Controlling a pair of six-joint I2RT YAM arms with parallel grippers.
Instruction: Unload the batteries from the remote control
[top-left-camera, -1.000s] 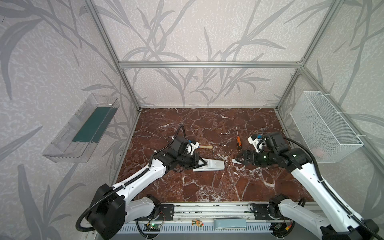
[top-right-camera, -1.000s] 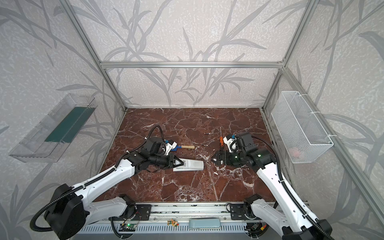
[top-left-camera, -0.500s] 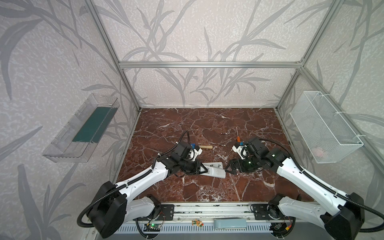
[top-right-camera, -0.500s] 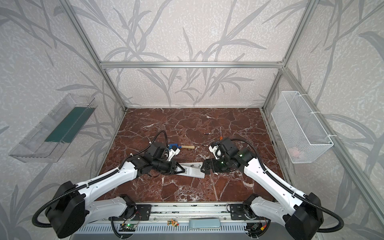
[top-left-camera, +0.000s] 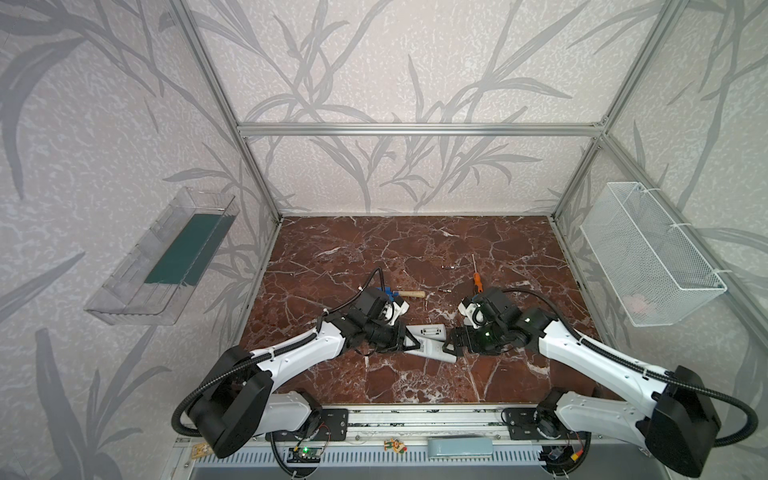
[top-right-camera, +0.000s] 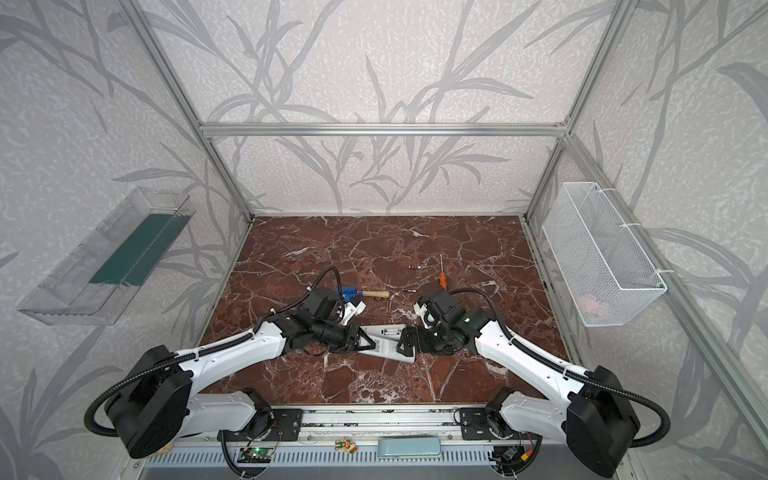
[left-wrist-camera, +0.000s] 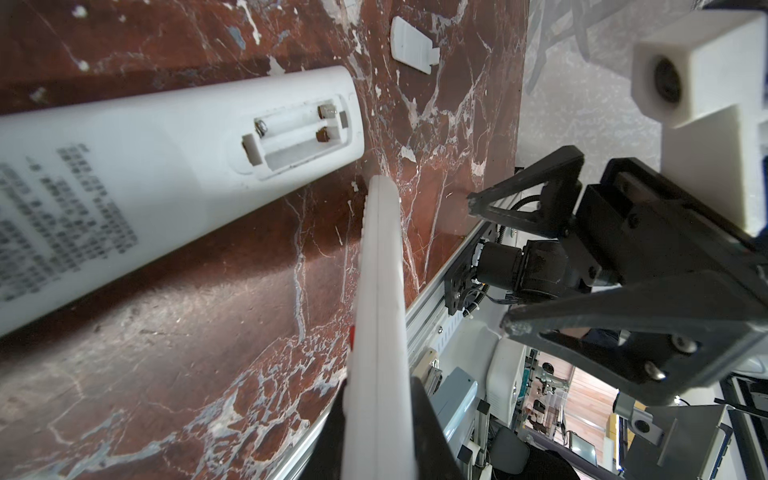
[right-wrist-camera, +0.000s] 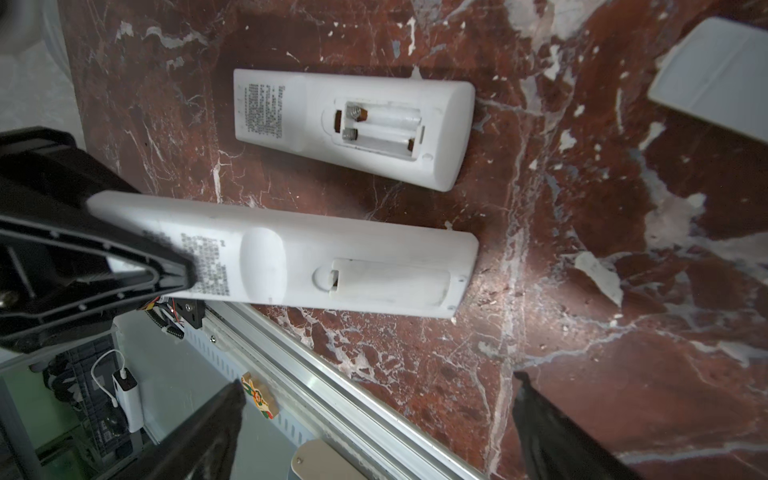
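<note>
Up front in the middle of the red-brown marble tabletop, the left gripper is pinching one end of a long white plastic remote control. Its fingers are pressed onto the front and back faces, with the back side turned up. In the right wrist view you can see this one's battery cover is on and closed. The right gripper sits just off the remote's free end with its claw spread wide, not clamped on anything. Just beside the held one, a second white remote lies face down, its compartment open and showing springs and contacts. As for the batteries, two tiny dark cylinders with silvery ends lie loose on the marble further back. They're near an orange-handled screwdriver, well apart from both remotes, and too small to make out any print. A small white rectangular cover lies flat past the open remote, and a wooden-handled tool with a blue head sits behind the left arm.
</note>
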